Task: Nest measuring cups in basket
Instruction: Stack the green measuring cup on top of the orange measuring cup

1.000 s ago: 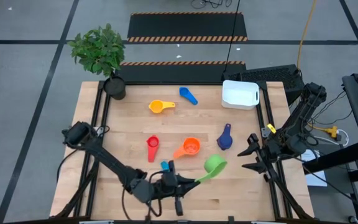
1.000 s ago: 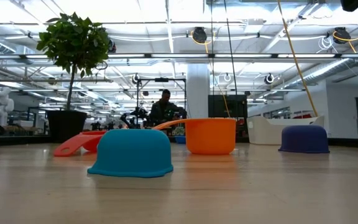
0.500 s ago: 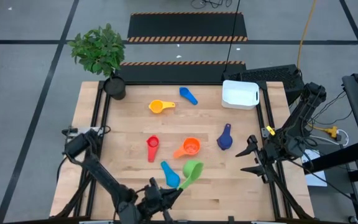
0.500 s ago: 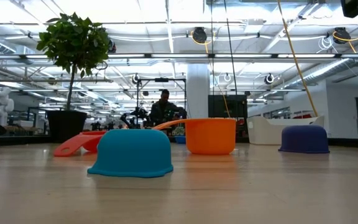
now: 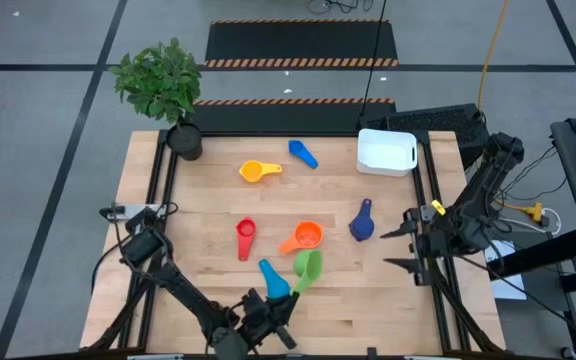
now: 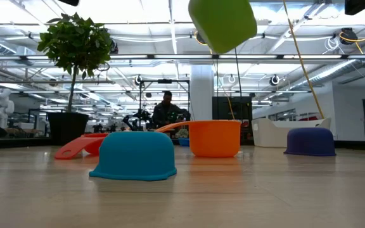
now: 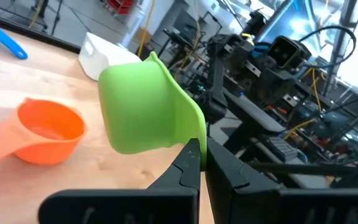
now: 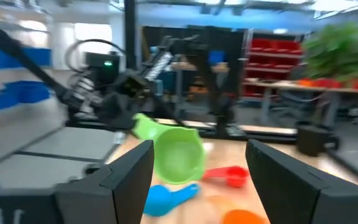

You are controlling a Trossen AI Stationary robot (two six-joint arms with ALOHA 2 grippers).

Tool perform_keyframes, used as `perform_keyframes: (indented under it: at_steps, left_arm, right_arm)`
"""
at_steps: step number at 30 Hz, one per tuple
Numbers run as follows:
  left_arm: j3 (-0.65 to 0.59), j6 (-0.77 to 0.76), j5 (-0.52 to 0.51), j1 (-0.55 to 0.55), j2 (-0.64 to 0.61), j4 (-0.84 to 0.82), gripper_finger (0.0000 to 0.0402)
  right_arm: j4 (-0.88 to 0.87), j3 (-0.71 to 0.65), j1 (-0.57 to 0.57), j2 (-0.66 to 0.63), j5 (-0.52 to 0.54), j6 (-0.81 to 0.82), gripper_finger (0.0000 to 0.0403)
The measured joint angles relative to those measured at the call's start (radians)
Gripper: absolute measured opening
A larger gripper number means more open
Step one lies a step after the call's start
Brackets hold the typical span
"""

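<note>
In the high view, the green cup (image 5: 306, 268) is now seen at lower centre of the frame, just below the orange cup (image 5: 307, 236) and beside the light blue cup (image 5: 273, 279), having been carried from further right a second ago, and the left gripper (image 5: 290, 303) that holds it by the handle has been drawn down toward the bottom edge. The right gripper (image 5: 400, 248) is parked at the right edge of the table with its fingers spread wide, slightly shifted from before. The basket (image 5: 386, 152) sits in the upper right, with no cup seen in it; the yellow cup (image 5: 256, 171), mid blue cup (image 5: 302, 153), red cup (image 5: 245, 236) and navy cup (image 5: 360, 224) are lying where they lay earlier. In the low view, the green cup (image 6: 223, 23) is newly shown hanging at the top centre, well above the table, where nothing was seen half a second ago, so a lowering is judged to be under way. In the left wrist view, the cup's handle is pinched between closed fingers (image 7: 191, 163), and the green bowl (image 7: 143, 104) is held above the wood with the orange cup (image 7: 50, 129) at left. In the right wrist view, the green cup (image 8: 178, 152) is seen raised between that arm's wide-set fingers (image 8: 129, 172). Nesting has apparently hardly begun: the green cup is secured but remains far from the basket.
</note>
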Motion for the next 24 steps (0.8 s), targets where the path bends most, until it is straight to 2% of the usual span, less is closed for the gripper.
perform_keyframes:
  at_steps: [4,11,15,24]
  left_arm:
    - [0.000,-0.027,0.000,0.008,0.000,-0.010,0.0009]
    - [0.029,-0.106,-0.030,0.008,0.041,-0.039,0.0009]
    - [0.126,-0.101,-0.089,0.013,0.113,-0.040,0.0009]
    - [0.339,-0.079,-0.129,0.049,0.227,-0.115,0.0010]
  right_arm:
    - [-0.001,0.000,0.000,-0.013,0.030,-0.076,0.0249]
    - [-0.056,0.000,0.017,-0.012,-0.028,-0.081,0.0249]
    - [-0.095,0.000,0.040,-0.011,-0.028,-0.079,0.0249]
    - [-0.125,0.000,0.065,-0.012,-0.025,-0.149,0.0249]
